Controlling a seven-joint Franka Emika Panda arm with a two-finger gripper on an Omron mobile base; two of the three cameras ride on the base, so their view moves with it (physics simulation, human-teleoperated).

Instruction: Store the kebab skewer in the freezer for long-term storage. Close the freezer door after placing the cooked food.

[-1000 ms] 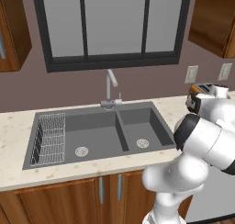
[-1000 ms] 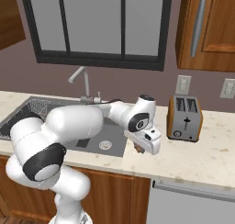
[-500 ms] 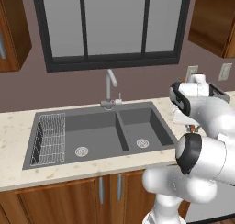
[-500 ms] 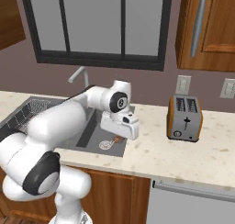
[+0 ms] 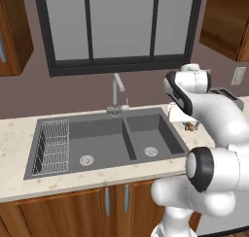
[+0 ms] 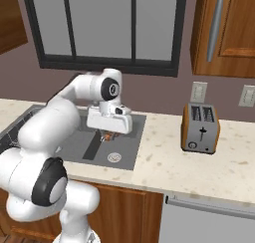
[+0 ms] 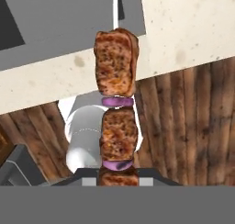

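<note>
Swinging up and back from low over the counter edge, the arm now carries its claw [image 6: 108, 135] higher, in front of the counter, with the toaster [image 6: 200, 128] well off to its side along the counter [image 6: 199, 162]. Both base cameras hold the same framing of sink and window throughout, so the change is the arm's, not the base's

Between the closed jaws sits the kebab skewer [image 7: 117, 109], gripped at its lower end; in the hand view it runs straight out ahead of the fingertips, browned meat chunks alternating with thin purple slices, the far chunk reaching well beyond the claw. In the left base view the skewer [image 5: 190, 126] shows as a small brown bit just under the hand

The step in hand looks like the carry toward the freezer, so the task is at an early stage: food secured, storage and door closing not yet done. To do it well, the grip should stay firm and the wrist steady, since the long skewer is pinched at one end and could pivot or slip. Turning smoothly and keeping the free tip clear of the faucet [image 5: 115, 94] and cabinets lowers the risk of knocking it loose
</note>
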